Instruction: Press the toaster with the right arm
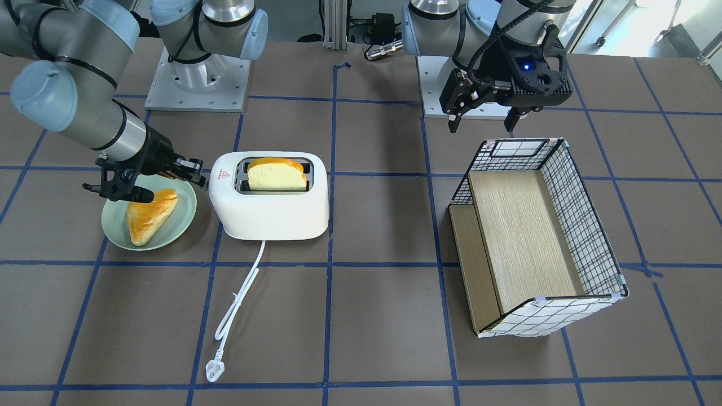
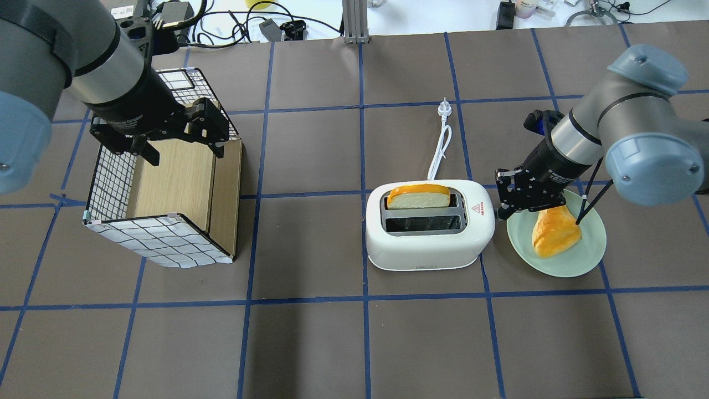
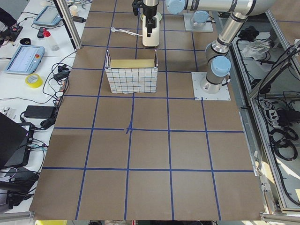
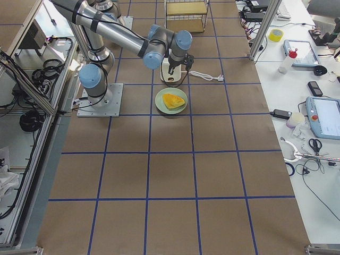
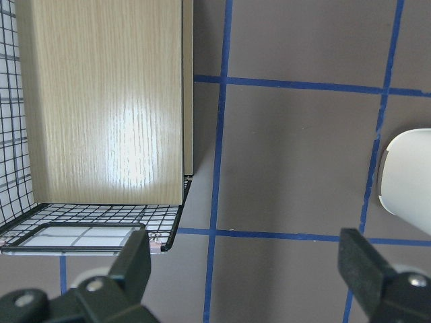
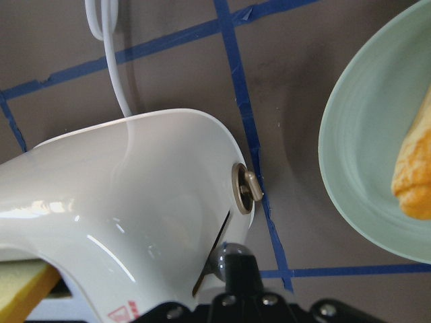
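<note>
First, left gripper (image 2: 184, 151): fingers spread wide, holding nothing, hanging above one edge of the wire basket (image 2: 160, 238).
Wire basket: wood panels inside, check cloth on its walls, well apart from the toaster (image 2: 429, 252).
Toaster: upright mid-table, a bread slice (image 2: 418, 197) standing in its far slot, white cord (image 2: 441, 147) trailing away behind.
Right gripper (image 2: 503, 212): fingers closed together, tips at the grey lever knob (image 6: 229, 256) on the toaster's right end.
Plate (image 2: 576, 266): just beside that end, bearing a second piece of bread (image 2: 554, 230).

ovhd: rear, down | front: opposite side | sides: far | wrists: close | shared: toaster (image 1: 271, 217)
</note>
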Motion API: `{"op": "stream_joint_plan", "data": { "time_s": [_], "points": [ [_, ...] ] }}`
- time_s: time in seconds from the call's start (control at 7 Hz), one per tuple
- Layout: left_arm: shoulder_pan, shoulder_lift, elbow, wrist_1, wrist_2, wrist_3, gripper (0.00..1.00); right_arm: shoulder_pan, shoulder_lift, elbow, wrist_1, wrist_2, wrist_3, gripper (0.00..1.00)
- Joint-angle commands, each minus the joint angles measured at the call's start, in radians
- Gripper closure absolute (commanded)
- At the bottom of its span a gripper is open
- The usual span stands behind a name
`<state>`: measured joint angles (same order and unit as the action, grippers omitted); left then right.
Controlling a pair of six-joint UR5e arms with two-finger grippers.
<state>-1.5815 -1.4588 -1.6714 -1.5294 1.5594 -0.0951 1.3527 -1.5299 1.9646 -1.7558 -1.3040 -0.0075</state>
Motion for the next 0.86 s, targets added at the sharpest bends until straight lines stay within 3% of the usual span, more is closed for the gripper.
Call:
{"op": "stream_joint_plan", "data": {
  "time_s": [0.0, 0.14, 0.29, 0.57, 0.71],
  "points": [
    [0.0, 0.0, 0.001, 0.0, 0.001, 0.0, 0.0, -0.001, -0.024, -0.129, 0.155, -0.007, 0.035, 0.9],
    [0.0, 0.0, 0.001, 0.0, 0.001, 0.0, 0.0, 0.0, -0.029, -0.186, 0.214, -0.011, 0.035, 0.68],
    [0.0, 0.0, 0.001, 0.0, 0.001, 0.0, 0.0, 0.002, -0.029, -0.225, 0.229, -0.046, 0.035, 0.34],
    [0.0, 0.0, 0.001, 0.0, -0.001, 0.0, 0.0, 0.005, -0.044, -0.257, 0.229, -0.121, 0.035, 0.08],
    [0.0, 0.0, -0.001, 0.0, 0.001, 0.0, 0.0, 0.006, -0.064, -0.269, 0.229, -0.171, 0.035, 0.0]
  ]
}}
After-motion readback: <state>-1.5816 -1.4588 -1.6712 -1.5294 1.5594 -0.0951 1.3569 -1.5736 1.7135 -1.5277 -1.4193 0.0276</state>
